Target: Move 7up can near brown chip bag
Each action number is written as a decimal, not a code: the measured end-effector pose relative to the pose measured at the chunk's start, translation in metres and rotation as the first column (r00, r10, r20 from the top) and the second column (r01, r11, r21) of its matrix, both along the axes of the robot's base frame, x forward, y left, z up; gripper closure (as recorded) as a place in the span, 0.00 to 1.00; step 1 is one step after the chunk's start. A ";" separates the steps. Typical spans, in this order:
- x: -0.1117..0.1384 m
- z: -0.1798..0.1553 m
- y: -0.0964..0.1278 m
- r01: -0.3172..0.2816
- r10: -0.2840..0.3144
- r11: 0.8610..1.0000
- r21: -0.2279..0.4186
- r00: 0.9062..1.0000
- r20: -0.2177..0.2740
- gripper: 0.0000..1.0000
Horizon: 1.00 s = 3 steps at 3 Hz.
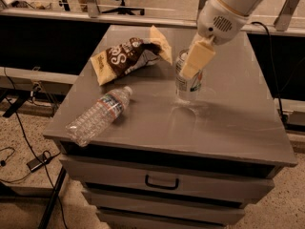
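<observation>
In the camera view, the gripper (187,67) reaches down from the upper right at the end of the white arm (228,8). Its fingers (196,60) are closed on the 7up can (188,86), the near cream-coloured one lying slantwise across the can's upper front. The can is upright, right of centre over the grey tabletop (233,123), with its reflection just below it. I cannot tell whether its base touches the surface.

The brown chip bag (127,56) lies crumpled to the left of the can, and its pale yellow right end comes close to the can's top. A clear plastic water bottle (99,115) lies on its side near the front left corner, well apart from the can. Below the tabletop is a drawer with a dark handle (162,182).
</observation>
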State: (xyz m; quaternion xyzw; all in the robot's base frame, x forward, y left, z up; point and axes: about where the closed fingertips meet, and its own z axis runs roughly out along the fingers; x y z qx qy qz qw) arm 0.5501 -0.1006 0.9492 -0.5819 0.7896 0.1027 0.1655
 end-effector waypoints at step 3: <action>0.059 -0.019 0.048 0.091 -0.096 0.988 0.121 0.995 0.040 0.80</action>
